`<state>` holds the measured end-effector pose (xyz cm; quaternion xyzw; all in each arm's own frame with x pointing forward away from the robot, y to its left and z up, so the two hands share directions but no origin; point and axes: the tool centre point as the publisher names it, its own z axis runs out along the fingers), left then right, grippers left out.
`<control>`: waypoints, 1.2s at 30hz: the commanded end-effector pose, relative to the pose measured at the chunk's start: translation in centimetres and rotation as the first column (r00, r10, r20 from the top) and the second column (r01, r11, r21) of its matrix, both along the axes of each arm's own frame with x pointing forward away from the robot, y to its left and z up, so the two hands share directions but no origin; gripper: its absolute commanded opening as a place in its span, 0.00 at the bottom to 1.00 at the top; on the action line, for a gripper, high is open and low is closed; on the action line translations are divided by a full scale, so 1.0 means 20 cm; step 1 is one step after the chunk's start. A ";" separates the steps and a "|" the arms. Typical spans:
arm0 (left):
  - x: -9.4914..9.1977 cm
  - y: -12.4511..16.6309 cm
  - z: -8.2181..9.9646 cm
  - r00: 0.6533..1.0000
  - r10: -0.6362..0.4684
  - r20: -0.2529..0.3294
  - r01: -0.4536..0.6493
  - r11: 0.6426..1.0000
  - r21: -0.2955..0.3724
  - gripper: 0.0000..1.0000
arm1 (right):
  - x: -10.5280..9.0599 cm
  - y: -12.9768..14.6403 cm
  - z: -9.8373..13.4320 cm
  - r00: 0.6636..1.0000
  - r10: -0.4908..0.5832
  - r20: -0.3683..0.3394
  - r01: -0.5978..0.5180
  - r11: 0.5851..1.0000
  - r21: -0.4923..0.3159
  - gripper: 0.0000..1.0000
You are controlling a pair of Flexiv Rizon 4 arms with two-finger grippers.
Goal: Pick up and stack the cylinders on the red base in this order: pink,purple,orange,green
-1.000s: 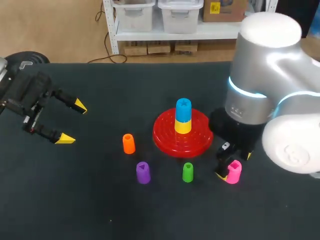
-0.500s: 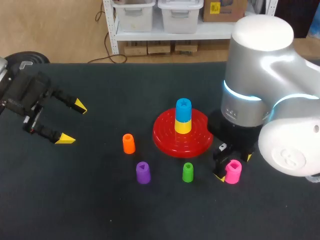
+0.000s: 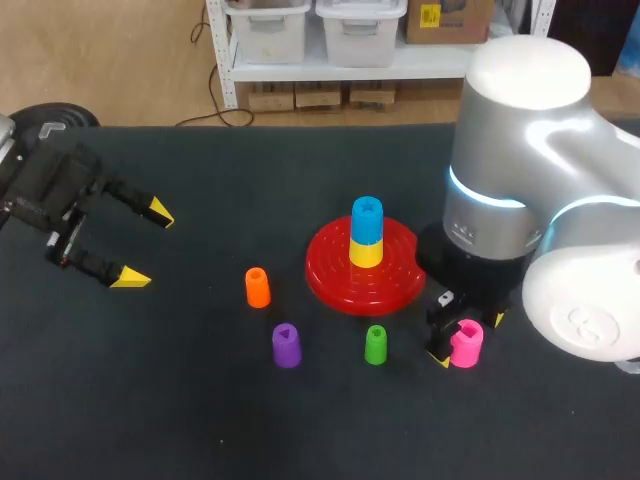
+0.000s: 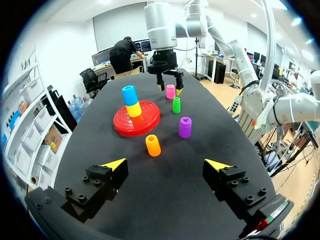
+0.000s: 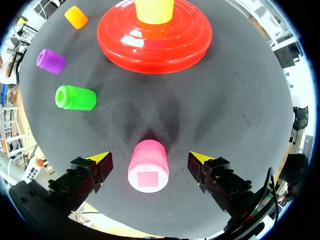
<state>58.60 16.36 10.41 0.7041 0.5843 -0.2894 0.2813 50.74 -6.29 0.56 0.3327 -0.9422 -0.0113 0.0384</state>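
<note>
No readable text, no numbers (nothing legible)

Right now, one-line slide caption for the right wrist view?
Open right gripper straddling the upright pink cylinder, red base ahead.

A: The 4 loose ones?
B: An orange cylinder [image 3: 257, 287], purple cylinder [image 3: 286, 345], green cylinder [image 3: 375, 344], pink cylinder [image 3: 466, 344], on a black table [image 3: 180, 400].
A: The stack?
B: A red base [image 3: 330, 275], ringed; yellow cylinder [image 3: 366, 253], blue cylinder [image 3: 367, 220].

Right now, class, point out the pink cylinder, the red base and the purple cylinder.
pink cylinder [image 5: 148, 160], right wrist view, side wall
red base [image 3: 328, 268], head view, bare rim
purple cylinder [image 3: 286, 347], head view, side
</note>
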 end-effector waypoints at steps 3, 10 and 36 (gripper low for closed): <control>0.00 0.00 0.00 1.000 -0.001 0.002 0.001 1.000 -0.001 1.00 | 0.00 -0.01 -0.01 1.000 -0.009 -0.003 0.009 1.000 0.004 0.00; 0.00 0.00 0.00 1.000 -0.001 0.002 0.001 1.000 -0.001 1.00 | 0.00 -0.01 -0.02 1.000 -0.014 -0.010 0.014 1.000 0.004 0.00; 0.00 0.00 0.00 1.000 -0.001 0.002 0.001 1.000 -0.001 1.00 | 0.21 0.06 0.46 0.990 0.089 0.109 -0.084 0.995 -0.054 0.00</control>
